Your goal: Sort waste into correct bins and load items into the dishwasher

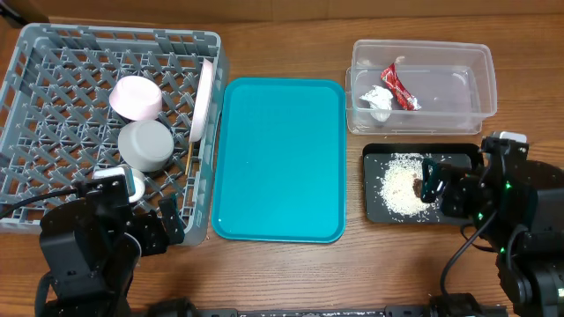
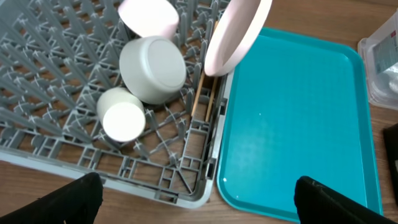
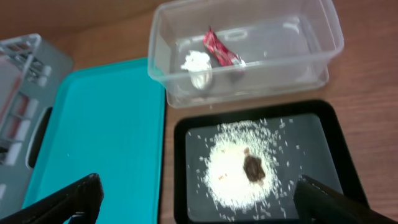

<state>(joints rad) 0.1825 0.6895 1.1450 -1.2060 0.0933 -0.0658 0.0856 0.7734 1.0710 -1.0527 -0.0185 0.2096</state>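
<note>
The grey dish rack (image 1: 53, 88) holds a small bowl (image 1: 135, 97), a large plate (image 1: 204, 99) on edge, a bowl (image 1: 145, 145), a cup (image 1: 132, 182) and chopsticks (image 2: 202, 99). The clear tub (image 1: 476, 79) holds the red-and-white wrapper (image 1: 401, 88) and the tissue (image 1: 377, 101). The black tray (image 1: 374, 207) holds the rice (image 1: 401, 185) and the brown lump (image 3: 252, 168). My left gripper (image 2: 199, 205) is open and empty at the rack's near right corner. My right gripper (image 3: 199, 199) is open and empty over the black tray.
A flat teal tray (image 1: 278, 158) lies between the rack and the bins, with nothing on it. The wooden table (image 1: 282, 273) runs along the front. Both arm bodies sit at the front edge, left and right.
</note>
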